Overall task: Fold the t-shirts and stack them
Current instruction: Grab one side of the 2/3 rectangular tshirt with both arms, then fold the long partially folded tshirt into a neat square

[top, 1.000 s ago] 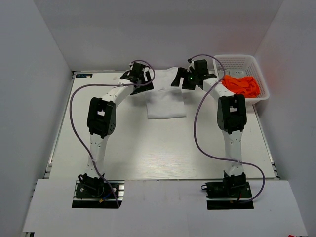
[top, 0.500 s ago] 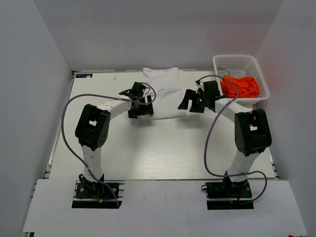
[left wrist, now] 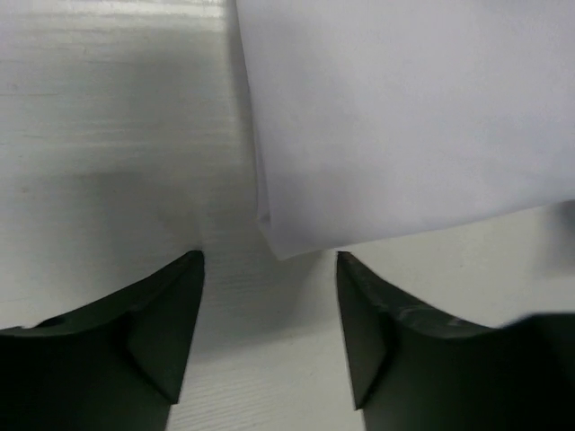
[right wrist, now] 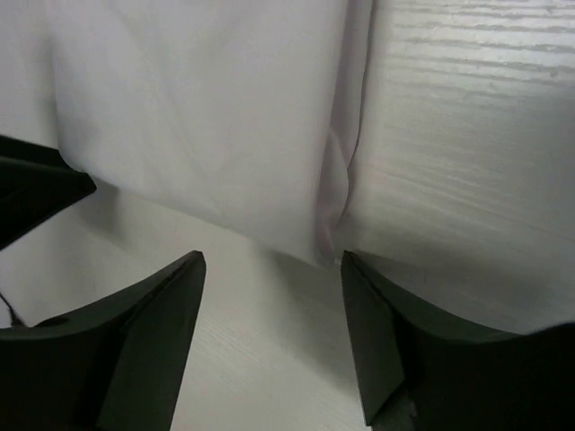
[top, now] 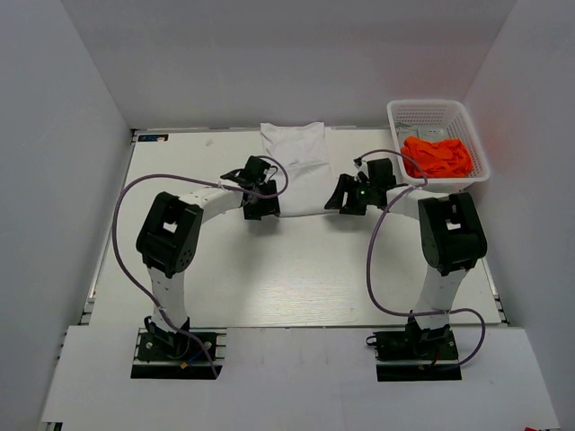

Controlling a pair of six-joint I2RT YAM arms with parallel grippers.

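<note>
Mid-fold on the desk point(top: 296, 269). White t-shirt point(top: 295, 166) flat toward twelve o'clock, laid out as a long, narrow panel running from the far edge down toward the centre, sleeves apparently already turned in. Left gripper point(top: 260, 202) low at the panel's seven o'clock corner, right gripper point(top: 346, 196) mirrored at the five o'clock corner, both arms reaching inward from their bases at six. Seen from the left wrist, fingers point(left wrist: 162, 332) apart, the cloth corner pointing into the gap and not yet pinched. Same picture from the right wrist: fingers point(right wrist: 153, 332) apart, straddling the near hem with nothing clamped. Orange t-shirt point(top: 437, 155) bunched in the white basket point(top: 429, 112) at two o'clock, untouched and unfolded.

Judged from this: lengthwise fold of the white garment probably done; crosswise fold, hem up toward collar, likely next, needing a clean grip on both corners together. After that, everything for the orange one: out of the basket, spread, folded, then set on top of the white. Well under halfway.
</note>
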